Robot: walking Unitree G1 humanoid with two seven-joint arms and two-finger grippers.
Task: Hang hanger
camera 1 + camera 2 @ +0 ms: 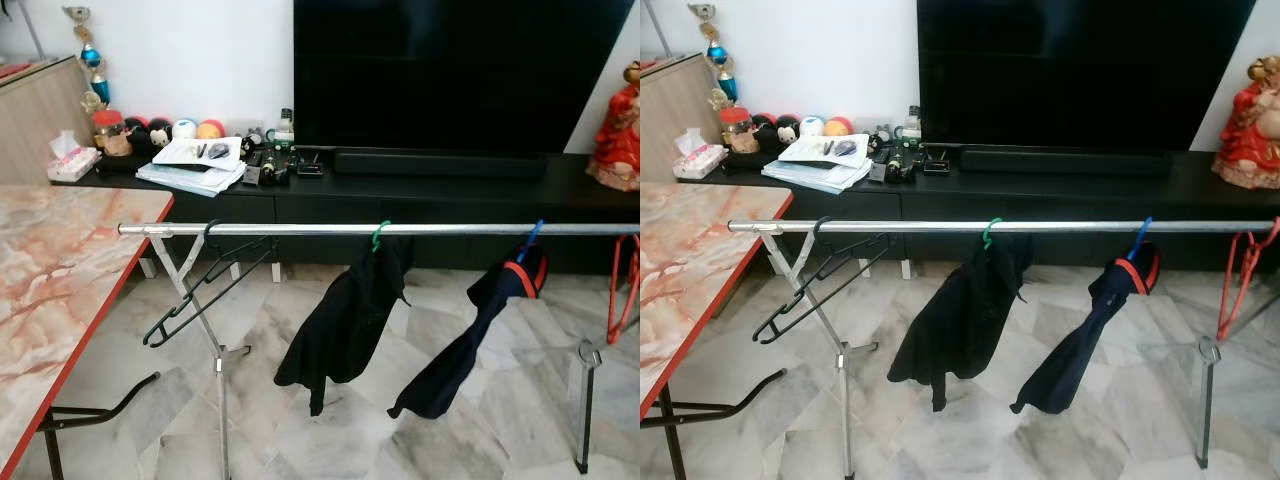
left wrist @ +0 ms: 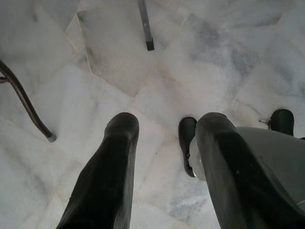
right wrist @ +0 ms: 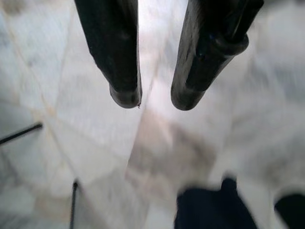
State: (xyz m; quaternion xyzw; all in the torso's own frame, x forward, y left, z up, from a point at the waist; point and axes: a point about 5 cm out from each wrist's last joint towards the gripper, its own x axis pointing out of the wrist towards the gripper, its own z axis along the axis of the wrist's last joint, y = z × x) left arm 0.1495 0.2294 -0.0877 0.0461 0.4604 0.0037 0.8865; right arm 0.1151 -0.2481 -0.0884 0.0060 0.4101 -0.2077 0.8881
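A silver rail of a drying rack runs across in front of me. An empty black hanger hangs tilted near its left end. Further right, a green hanger carries a black garment, and a blue hanger carries a navy garment with a red collar. A red hanger hangs at the far right. My left gripper points down at the marble floor, open and holding nothing. My right gripper is also open over the floor, with nothing between its fingers.
A marble-topped table with a red edge stands at my left. Behind the rack is a low black TV console with a large TV and clutter. The rack's legs stand on the floor.
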